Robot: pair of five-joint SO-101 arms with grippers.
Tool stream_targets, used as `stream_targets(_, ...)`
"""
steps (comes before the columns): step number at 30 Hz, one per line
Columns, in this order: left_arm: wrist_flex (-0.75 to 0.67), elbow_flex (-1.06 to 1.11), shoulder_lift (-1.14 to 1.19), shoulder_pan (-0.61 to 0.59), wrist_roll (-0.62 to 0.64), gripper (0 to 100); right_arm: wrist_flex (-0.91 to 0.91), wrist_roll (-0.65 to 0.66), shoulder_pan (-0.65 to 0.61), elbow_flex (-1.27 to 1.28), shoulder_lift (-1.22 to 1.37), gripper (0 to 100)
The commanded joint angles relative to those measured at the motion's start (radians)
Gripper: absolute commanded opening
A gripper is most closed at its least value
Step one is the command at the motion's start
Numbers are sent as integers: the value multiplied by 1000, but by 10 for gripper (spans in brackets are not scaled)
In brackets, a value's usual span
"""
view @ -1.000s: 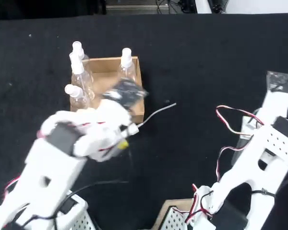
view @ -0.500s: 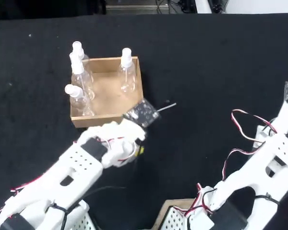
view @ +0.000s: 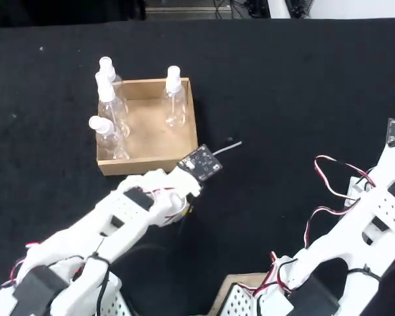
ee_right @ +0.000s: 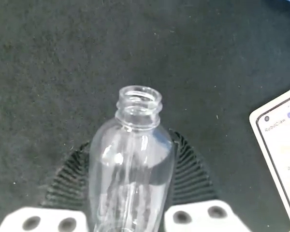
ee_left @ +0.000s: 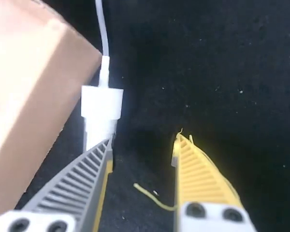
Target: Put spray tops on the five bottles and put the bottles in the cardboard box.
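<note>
Left gripper (ee_left: 143, 144) hangs released just beside the spray top (ee_left: 102, 102) at the cardboard box's (view: 148, 162) 4 o'clock corner; right gripper (ee_right: 135, 145) grasps an uncapped bottle (ee_right: 137, 108)

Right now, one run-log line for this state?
cardboard box: four capped bottles inside | left fingers: open, at loose spray top beside box | right fingers: shut on uncapped bottle

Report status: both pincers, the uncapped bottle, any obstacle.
Left pincer open at spray top. Right pincer shut on uncapped bottle. Cardboard box close beside the top.
</note>
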Motion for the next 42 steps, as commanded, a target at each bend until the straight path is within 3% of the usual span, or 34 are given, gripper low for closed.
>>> stream_targets(1, -18, -76, 34, -5, -9, 183, -29, 6, 20, -5, -48, 11)
stream_targets(15, -18, -93, 43, -59, -147, 182, -29, 8, 15, -4, -48, 11)
stream_targets(24, -8, -33, 31, 136, -149, 182, -29, 8, 20, -4, -48, 11)
stream_targets(28, 86, -45, 31, 191, -150, 182, -29, 34, 21, -4, -48, 11)
stream_targets(37, 140, -174, 35, 56, -150, 182, -29, 46, 21, -4, -48, 11)
stream_targets(42, 138, -188, 41, 2, -238, 181, -29, 46, 21, -4, -48, 11)
